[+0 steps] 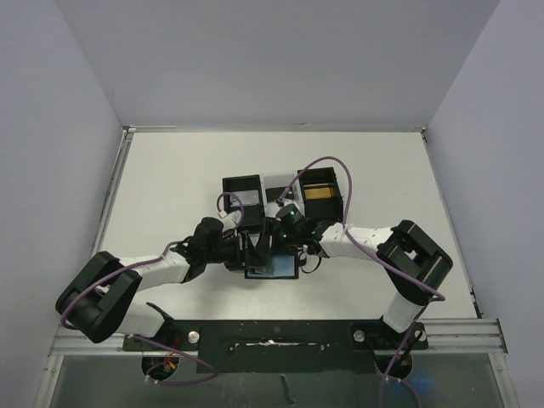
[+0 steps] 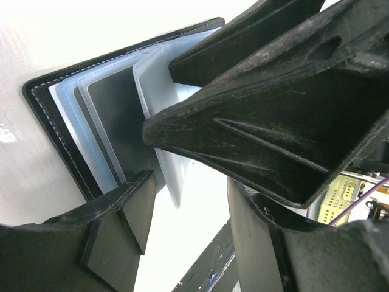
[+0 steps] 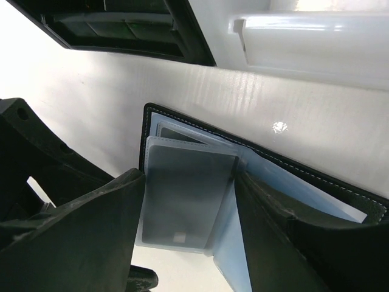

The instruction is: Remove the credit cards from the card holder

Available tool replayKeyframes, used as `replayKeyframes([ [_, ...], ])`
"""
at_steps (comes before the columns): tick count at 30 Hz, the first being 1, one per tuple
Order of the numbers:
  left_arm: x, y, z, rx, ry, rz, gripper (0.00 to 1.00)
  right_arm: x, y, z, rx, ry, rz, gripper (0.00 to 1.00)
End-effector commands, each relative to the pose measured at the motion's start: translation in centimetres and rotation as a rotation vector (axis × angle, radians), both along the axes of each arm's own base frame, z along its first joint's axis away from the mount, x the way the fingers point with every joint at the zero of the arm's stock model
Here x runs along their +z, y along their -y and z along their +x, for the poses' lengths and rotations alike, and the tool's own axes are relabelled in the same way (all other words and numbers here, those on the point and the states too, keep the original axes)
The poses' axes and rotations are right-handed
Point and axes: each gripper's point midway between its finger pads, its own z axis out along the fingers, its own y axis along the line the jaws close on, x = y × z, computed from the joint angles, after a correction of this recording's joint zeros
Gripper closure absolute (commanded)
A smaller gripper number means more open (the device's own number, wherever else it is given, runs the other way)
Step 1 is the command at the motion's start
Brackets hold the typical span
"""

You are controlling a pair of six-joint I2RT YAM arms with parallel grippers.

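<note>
The card holder (image 1: 276,271) lies open on the table between both arms, its blue-grey sleeves fanned out. In the right wrist view a grey card (image 3: 185,194) sits inside a clear sleeve of the holder (image 3: 255,159). My right gripper (image 3: 189,201) is open, its fingers (image 3: 91,231) standing either side of that sleeve, the right one resting on the holder's other half. My left gripper (image 2: 188,237) is open and empty at the holder's (image 2: 61,115) edge, with a raised sleeve between its fingers. A gold-tan card (image 1: 321,194) lies in the right black box.
Two black open-top boxes (image 1: 242,191) stand behind the holder with a white piece (image 1: 276,185) between them. The right gripper's fingers (image 2: 273,109) fill much of the left wrist view. A black rail (image 1: 272,330) runs along the near edge.
</note>
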Motion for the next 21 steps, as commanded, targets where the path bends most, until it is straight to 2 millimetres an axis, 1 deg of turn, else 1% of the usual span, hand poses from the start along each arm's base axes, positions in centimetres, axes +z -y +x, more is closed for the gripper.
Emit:
replayKeyframes([
  [1, 3.9, 2.0, 2.0, -0.026, 0.12, -0.099, 0.51, 3.3, -0.1, 0.5, 0.023, 0.082, 0.024, 0.37],
  [4, 3.9, 2.1, 2.0, -0.022, 0.116, -0.107, 0.51, 4.6, 0.5, 0.9, 0.006, 0.123, 0.022, 0.31],
  [6, 3.7, 2.2, 2.0, -0.028, 0.106, -0.107, 0.51, 5.2, 1.3, 1.3, -0.023, 0.142, 0.008, 0.28],
  [10, 3.4, 2.5, 1.7, -0.049, 0.082, -0.113, 0.51, 5.6, 3.0, 1.9, -0.099, 0.162, -0.038, 0.24],
  [15, 3.6, 2.9, 1.7, -0.058, 0.081, -0.123, 0.51, 6.0, 5.3, 2.5, -0.206, 0.175, -0.084, 0.22],
  [19, 3.7, 4.1, 1.5, -0.091, 0.072, -0.128, 0.51, 6.3, 7.0, 2.6, -0.285, 0.185, -0.112, 0.21],
  [21, 3.9, 5.2, 1.2, -0.116, 0.073, -0.141, 0.51, 6.5, 7.7, 2.7, -0.324, 0.192, -0.107, 0.21],
])
